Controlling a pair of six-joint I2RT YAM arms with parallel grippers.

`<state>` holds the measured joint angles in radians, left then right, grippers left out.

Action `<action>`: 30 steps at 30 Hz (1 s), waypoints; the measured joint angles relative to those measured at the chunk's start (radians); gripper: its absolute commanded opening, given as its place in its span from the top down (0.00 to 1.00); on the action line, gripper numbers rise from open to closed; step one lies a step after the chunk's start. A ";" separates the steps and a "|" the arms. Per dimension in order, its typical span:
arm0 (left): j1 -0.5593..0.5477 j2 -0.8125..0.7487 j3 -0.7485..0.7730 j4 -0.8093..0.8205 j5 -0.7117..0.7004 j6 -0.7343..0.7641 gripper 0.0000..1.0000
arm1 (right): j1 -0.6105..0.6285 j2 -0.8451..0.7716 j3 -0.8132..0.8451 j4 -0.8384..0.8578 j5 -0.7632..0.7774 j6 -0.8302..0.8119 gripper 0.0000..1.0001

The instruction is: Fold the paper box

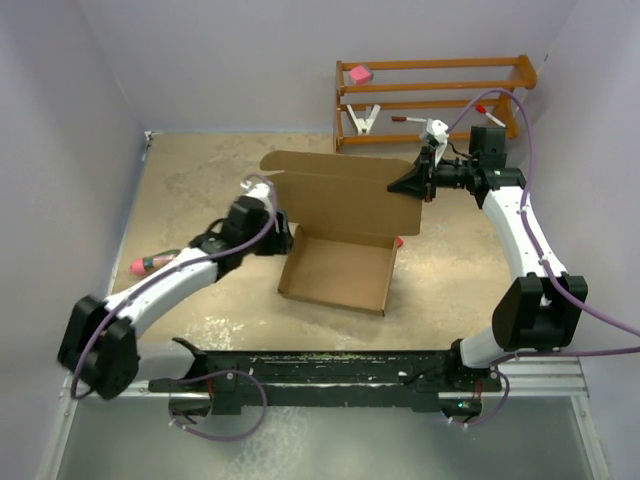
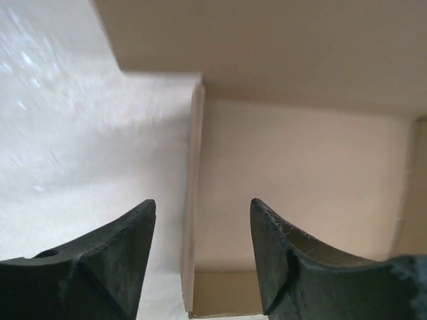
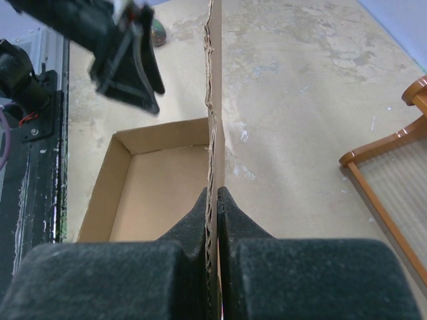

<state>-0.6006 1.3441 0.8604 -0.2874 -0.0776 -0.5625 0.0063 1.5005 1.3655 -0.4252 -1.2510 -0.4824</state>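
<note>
1. At the near edge of the table (image 1: 200, 170) the two arm bases sit on a black rail. The left arm reaches up and to the right, and the right arm rises along the right side and bends in toward the middle.
2. A thick pink-ended cylinder (image 1: 152, 264) lies beside the left arm, well apart from the cardboard.
3. The paper box (image 1: 335, 272) sits in the middle of the table. Its lower part is a shallow brown tray with low walls raised on its sides, open upward.
4. The left gripper (image 1: 281, 238) hovers at the tray's far-left corner. Its wrist view shows it released: the fingers (image 2: 113, 260) are spread apart with nothing clamped. The tray's left wall runs in line with the gap between them, and whether either finger touches it cannot be told.
5. From the tray's far edge the lid flap (image 1: 340, 192) stands roughly upright. It is wider than the tray and overhangs it on both sides.
6. The right gripper (image 1: 418, 184) is clenched on the lid flap's right edge. In its wrist view both pads (image 3: 187, 230) press the corrugated sheet from either side, and the tray lies to the left of the sheet.
7. A small red thing (image 1: 399, 241) peeks out just beside the tray's far-right corner, below the flap.
8. Farthest away, by the back wall, a wooden rack (image 1: 432, 95) carries a pink block (image 1: 360, 73) at its upper left. A white clip (image 1: 362, 119) sits lower down on it.
</note>
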 measured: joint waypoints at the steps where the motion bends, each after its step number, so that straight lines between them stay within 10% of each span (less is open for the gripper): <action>1: 0.032 -0.046 -0.014 0.026 0.029 0.008 0.30 | 0.000 0.000 0.000 0.000 0.000 0.000 1.00; 5: 0.204 -0.242 -0.068 0.166 0.129 0.062 0.06 | 0.000 0.000 0.000 0.001 0.000 0.000 1.00; 10: 0.288 -0.355 -0.066 0.266 0.196 0.164 0.02 | 0.000 0.000 0.000 0.002 -0.001 0.000 1.00; 20: 0.612 -0.101 0.069 0.469 0.759 0.203 0.04 | 0.000 0.002 0.000 0.005 -0.002 0.000 1.00; 30: 0.643 0.168 0.116 0.731 1.101 0.248 0.04 | 0.009 0.032 0.000 0.005 -0.001 0.000 1.00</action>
<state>0.0422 1.5124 0.9764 0.4438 1.0233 -0.3149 0.0154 1.5330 1.3655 -0.4202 -1.2522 -0.4824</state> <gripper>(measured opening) 0.961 0.005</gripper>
